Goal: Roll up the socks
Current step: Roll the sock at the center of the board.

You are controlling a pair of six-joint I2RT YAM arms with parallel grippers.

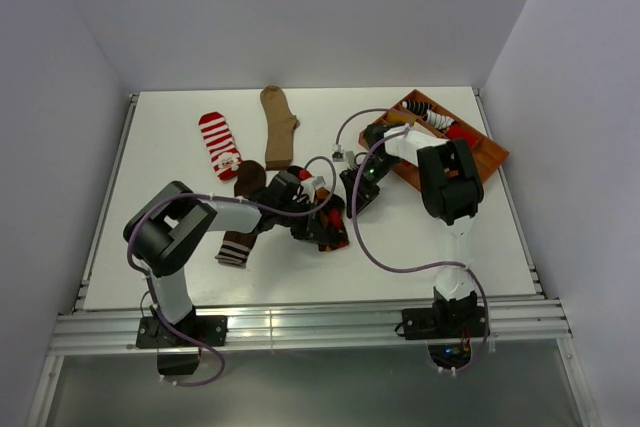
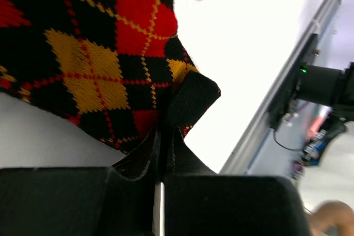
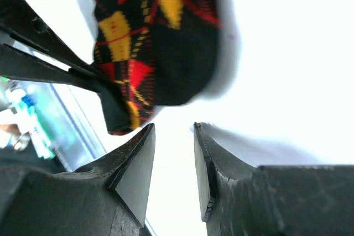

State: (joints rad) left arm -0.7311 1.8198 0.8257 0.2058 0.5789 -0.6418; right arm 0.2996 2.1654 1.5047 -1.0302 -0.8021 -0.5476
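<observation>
Where it's pinched, knitted argyle sock [image 2: 110, 64] creases.

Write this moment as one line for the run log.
left gripper: shut on argyle sock edge | right gripper: open, empty, apart from sock | tan sock, red-white sock: flat, unrolled

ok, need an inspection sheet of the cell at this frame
Surface: white table, no spills seen.
Job's things: argyle sock mid-table; brown striped-cuff sock, tan sock and red-and-white sock lie flat, unrolled.
Clutter: orange tray far right, holding bundled socks.
Tools: left tool shut on argyle sock; right tool open, empty.
Cables: cables loop over the table by both arms.
Surroundings: plain walls; metal rail at near edge.
</observation>
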